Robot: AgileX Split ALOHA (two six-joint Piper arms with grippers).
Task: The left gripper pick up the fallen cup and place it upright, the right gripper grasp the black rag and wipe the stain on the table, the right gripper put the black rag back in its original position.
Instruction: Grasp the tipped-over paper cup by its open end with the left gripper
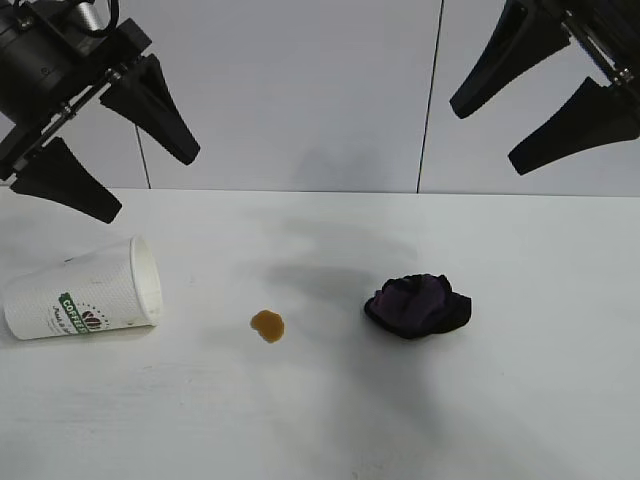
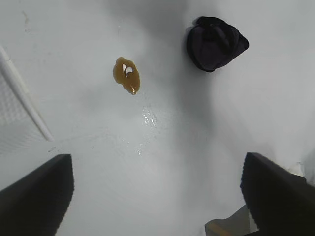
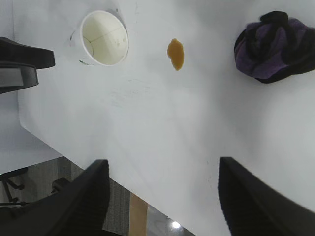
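The white paper cup (image 1: 85,296) with a green band lies on its side on the white surface (image 1: 320,420), under the left fingers (image 1: 150,110), which are spread wide with nothing between them. Its open mouth faces the little brown spot (image 1: 267,325). The spot is wet and roundish. The black and purple rag (image 1: 418,304) sits bunched up past the spot, below the right fingers (image 1: 575,125), which are also apart and bare.

on the table (image 1: 560,400) only the cup (image 1: 85,295) on its side, the stain (image 1: 267,325) and the black rag (image 1: 418,305) lie well apart in a row, with bare gaps between them and open air above.
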